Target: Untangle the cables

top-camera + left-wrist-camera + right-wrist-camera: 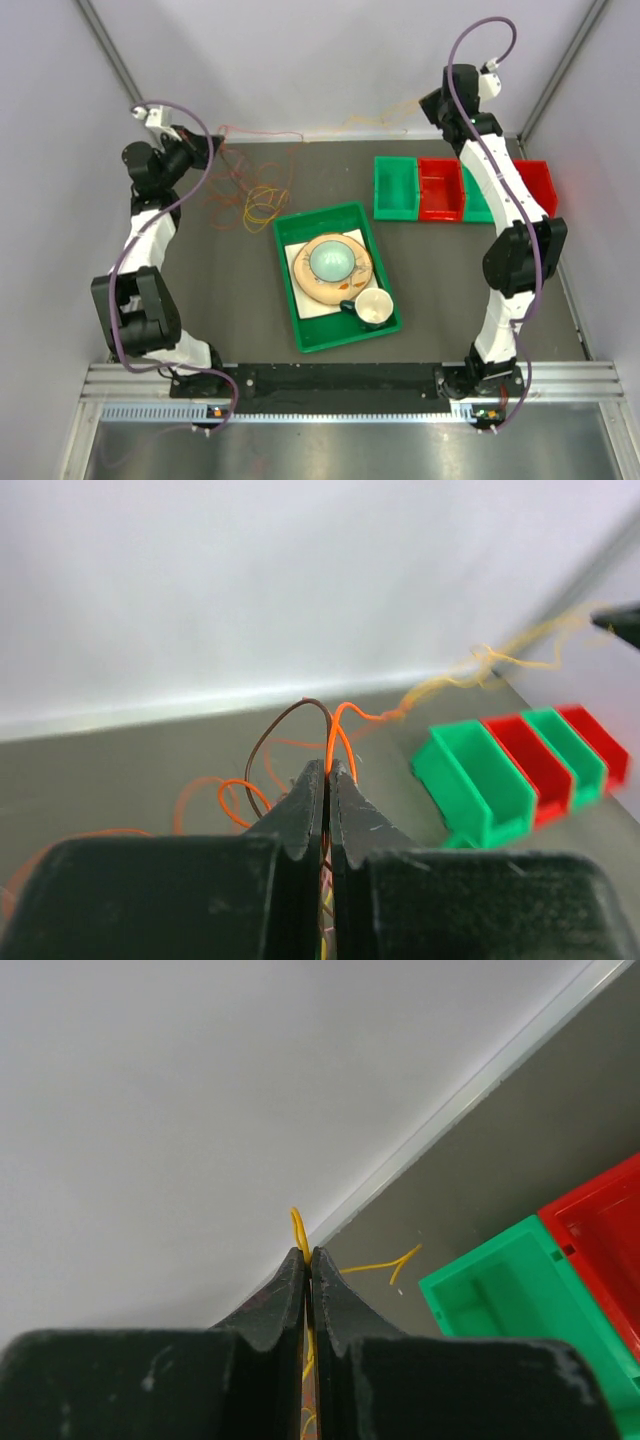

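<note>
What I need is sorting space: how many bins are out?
4, in a row far right: green bin, red bin, second green bin partly hidden, second red bin.

No readable text, labels, numbers — any view.

- The cables (252, 200) lie at the far left of the table (230, 290).
- The tray (318, 214) sits mid-table, holding a bowl (331, 261) on a plate (330, 293), with a cup (374, 308) just before them.
- A row of bins (440, 188) stands far right.
</note>
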